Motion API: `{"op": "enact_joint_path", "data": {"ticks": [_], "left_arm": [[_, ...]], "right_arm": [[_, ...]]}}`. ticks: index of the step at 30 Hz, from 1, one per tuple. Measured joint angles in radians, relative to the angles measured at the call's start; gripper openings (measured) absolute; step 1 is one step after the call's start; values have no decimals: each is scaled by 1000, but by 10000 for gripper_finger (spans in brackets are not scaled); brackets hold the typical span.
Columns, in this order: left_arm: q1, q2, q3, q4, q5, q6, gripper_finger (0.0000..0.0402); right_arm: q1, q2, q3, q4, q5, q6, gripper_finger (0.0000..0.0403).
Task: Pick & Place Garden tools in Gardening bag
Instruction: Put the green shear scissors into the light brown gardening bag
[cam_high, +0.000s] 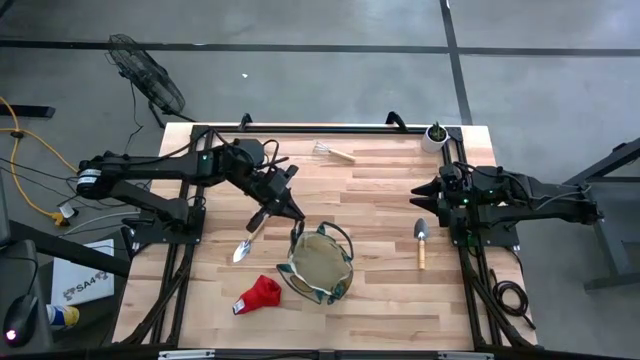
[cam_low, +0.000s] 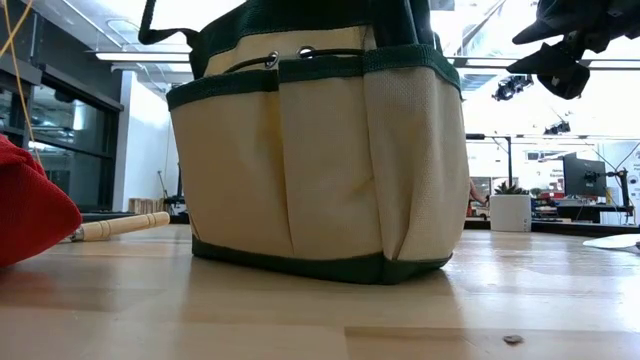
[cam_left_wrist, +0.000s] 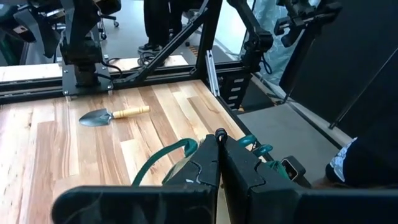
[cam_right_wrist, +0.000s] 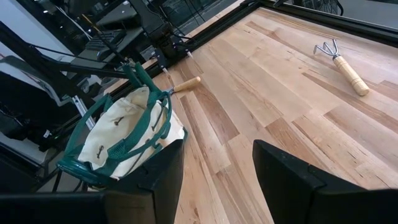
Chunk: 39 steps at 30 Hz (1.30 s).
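Seen from above, one red glove (cam_high: 258, 295) lies left of the gardening bag (cam_high: 321, 264). Two trowels: one (cam_high: 248, 243) left of the bag beneath the closed, empty left hand (cam_high: 284, 207), one (cam_high: 421, 243) right of it. One mini rake (cam_high: 333, 152) lies beyond. The right hand (cam_high: 417, 195) waits open at the worktop (cam_high: 380, 300) edge. Bare boards separate bag and right trowel. The low view shows the bag's side pockets.

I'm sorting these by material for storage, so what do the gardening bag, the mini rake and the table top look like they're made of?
Gardening bag: apparently tan woven canvas, matte, with dark green fabric trim; stitched pocket seams and soft folds show.
Mini rake: pale, smooth handle that looks like wood; grey prongs, probably metal.
Table top: wood planks in mixed light and brown tones, with visible grain and a slight sheen.
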<state>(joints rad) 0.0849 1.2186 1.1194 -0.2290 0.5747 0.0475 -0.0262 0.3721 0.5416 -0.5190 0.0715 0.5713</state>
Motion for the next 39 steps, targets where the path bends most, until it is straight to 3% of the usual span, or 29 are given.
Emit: {"op": "enact_joint_path", "data": {"ticks": [14,22,30,39], "left_arm": [[0,0,0,4,4,-1,47],[0,0,-1,47,89,-16,138],[0,0,-1,55,14,-82,222],[0,0,-1,46,18,-105,274]], "right_arm": [[0,0,0,0,0,0,184],[0,0,0,0,0,0,184],[0,0,0,0,0,0,184],[0,0,0,0,0,0,184]]}}
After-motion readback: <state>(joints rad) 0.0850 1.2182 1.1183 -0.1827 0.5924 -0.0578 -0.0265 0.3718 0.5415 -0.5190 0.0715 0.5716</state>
